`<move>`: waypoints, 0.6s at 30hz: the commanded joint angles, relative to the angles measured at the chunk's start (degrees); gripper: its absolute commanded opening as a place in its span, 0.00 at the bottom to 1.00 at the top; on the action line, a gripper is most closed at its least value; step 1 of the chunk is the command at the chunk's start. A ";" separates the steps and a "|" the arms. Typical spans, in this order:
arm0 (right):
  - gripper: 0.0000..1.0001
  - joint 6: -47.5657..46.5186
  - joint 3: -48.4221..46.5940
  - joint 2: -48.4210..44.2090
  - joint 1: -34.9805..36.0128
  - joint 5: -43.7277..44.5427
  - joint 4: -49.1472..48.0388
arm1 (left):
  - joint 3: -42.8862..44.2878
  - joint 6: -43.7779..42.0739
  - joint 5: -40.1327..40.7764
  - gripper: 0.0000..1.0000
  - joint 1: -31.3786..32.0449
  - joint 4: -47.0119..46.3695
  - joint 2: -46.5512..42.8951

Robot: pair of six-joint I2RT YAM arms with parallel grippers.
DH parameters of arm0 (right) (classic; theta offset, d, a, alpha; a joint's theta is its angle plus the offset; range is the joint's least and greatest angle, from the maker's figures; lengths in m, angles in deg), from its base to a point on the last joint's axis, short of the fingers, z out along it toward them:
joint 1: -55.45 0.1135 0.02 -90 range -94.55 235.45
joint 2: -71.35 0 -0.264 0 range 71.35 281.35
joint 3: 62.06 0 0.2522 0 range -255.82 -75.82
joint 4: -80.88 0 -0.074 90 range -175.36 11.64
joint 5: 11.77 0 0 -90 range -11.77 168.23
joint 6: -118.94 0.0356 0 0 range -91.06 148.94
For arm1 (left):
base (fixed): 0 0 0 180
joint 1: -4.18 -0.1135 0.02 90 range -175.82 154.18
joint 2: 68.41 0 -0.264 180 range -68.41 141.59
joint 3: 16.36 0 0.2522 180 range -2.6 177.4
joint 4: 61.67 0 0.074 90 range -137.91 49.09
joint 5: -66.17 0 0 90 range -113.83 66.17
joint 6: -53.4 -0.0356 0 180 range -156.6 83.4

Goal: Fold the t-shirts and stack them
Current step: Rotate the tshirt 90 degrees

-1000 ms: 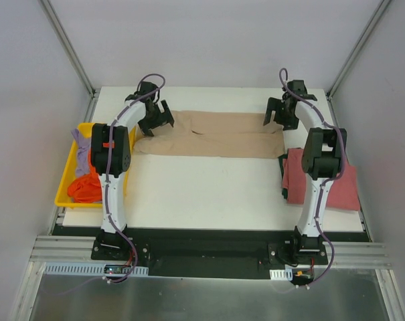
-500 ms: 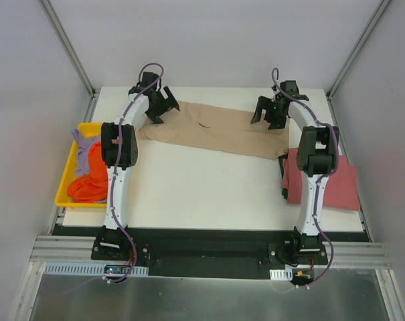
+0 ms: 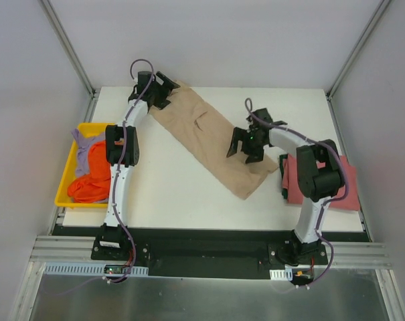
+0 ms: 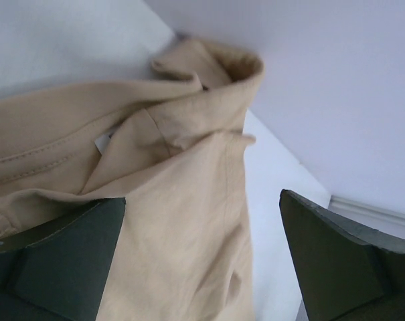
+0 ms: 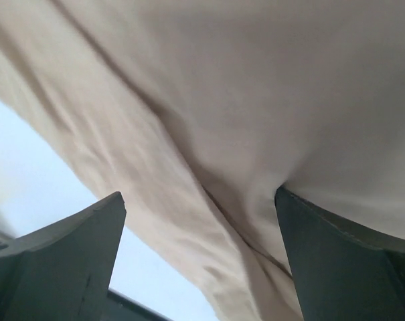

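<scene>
the tan t-shirt point(image 3: 205, 134) lay on the surface point(image 3: 175, 200) as a long, narrow band. it ran on a slant from the far left corner down toward the near middle, and looked folded lengthwise but not yet crosswise.

the left gripper point(image 3: 160, 90) sat at the band's far end. its wrist view showed the fingers point(image 4: 61, 267) set wide apart, with a bunched hem or collar edge lying between them, so nothing was clamped. the right gripper point(image 3: 248, 144) stood over the band toward its near end, also spread, with the cloth pressed close across the gap in its wrist view. judged purpose: one arm at each end to square the band up before the next fold.

the dusty red t-shirt point(image 3: 346, 184) lay folded flat at the right edge, partly under the right arm and apart from the tan one. it was probably the top of the stack. the yellow bin point(image 3: 63, 177) at the left edge held the orange t-shirt point(image 3: 85, 188) and the lavender t-shirt point(image 3: 95, 157), both crumpled and evidently waiting their turn.

risk noted: the slanted lie could skew the next crease.
</scene>
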 commanded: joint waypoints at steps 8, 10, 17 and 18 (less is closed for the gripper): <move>0.96 6.92 19.35 -17.57 26.45 -4.70 -9.29 | 2.29 2.62 1.95 0.99 3.46 -18.18 6.19; 0.96 5.49 19.08 -18.81 27.25 -4.96 -9.19 | 0.79 4.29 -1.99 0.99 4.86 -25.12 6.63; 0.96 4.17 16.18 -20.57 24.62 1.71 -4.80 | 2.55 -4.31 3.78 0.99 9.70 -27.61 6.11; 0.96 4.34 16.35 -21.18 24.18 1.89 -5.15 | 2.37 -4.41 4.74 0.99 9.97 -28.74 6.02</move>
